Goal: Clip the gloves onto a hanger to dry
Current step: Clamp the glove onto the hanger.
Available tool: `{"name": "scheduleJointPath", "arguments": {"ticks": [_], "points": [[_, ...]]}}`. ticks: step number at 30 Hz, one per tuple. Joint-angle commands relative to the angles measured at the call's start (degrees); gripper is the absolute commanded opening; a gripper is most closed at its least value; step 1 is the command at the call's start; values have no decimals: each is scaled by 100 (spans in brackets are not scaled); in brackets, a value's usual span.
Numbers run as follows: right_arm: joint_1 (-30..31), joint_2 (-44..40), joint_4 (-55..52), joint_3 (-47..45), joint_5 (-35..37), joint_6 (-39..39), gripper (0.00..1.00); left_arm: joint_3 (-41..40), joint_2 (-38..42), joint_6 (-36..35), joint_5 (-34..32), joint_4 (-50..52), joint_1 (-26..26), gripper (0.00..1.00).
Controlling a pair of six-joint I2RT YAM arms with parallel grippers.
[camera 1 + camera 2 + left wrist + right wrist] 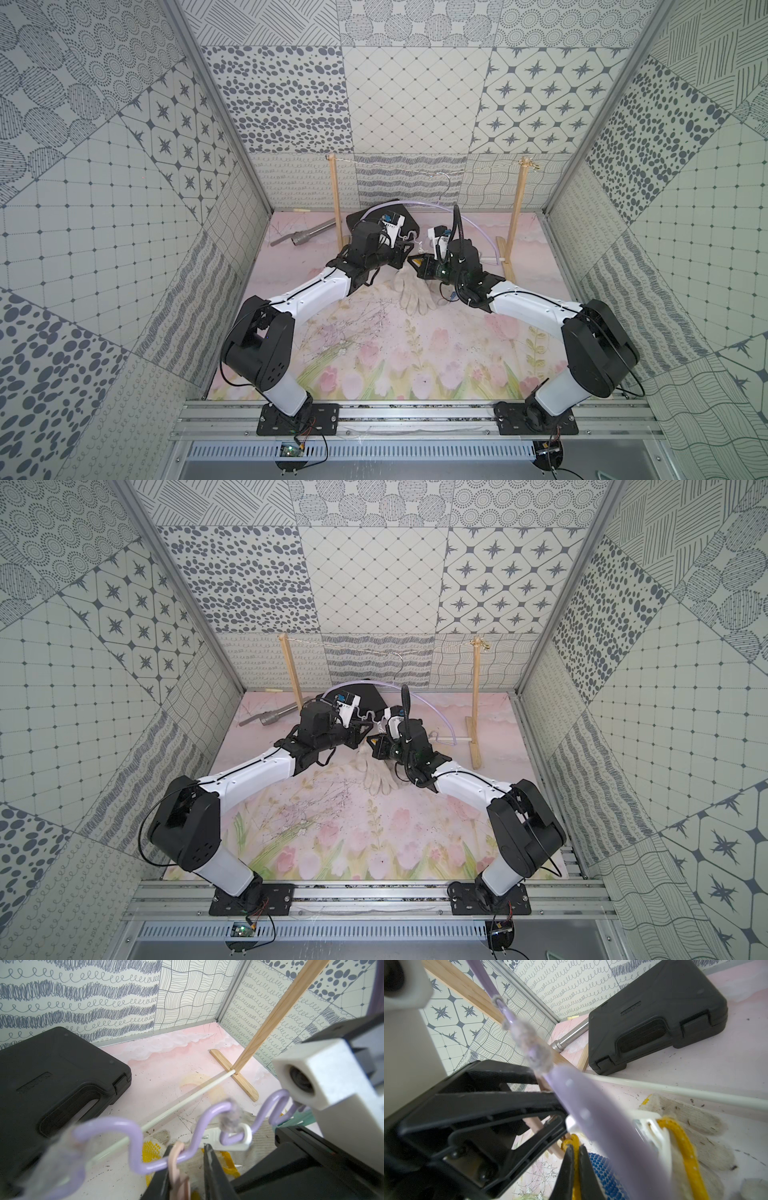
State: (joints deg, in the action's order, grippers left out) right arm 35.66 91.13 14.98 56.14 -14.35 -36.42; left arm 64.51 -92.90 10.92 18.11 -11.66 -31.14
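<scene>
right gripper [576, 1147], shut, is clamping yellow cuff [572, 1139] of blue-dotted off-white knit glove [600, 1167] nxt to pale pink plastic clip [176, 1159]. left gripper [188, 1147], part-closed, is squeezing that clip on lilac plastic hanger [116, 1126].

From high at the front, looking down over the whole table [415, 365], nearly the same in both top views. From each wrist, very near, toward black case [52, 1076] and hanger [108, 1123].
</scene>
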Motion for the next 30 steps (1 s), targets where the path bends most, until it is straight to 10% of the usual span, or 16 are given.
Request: {"name": "scheduleJointPath", "arguments": {"ticks": [1,30], "points": [[17,-183,215,1,164,158,0,124,17,139,464,-166,-24,0],[3,-672,658,-235,-269,-128,0,141,136,182,764,-80,-24,0]]}}
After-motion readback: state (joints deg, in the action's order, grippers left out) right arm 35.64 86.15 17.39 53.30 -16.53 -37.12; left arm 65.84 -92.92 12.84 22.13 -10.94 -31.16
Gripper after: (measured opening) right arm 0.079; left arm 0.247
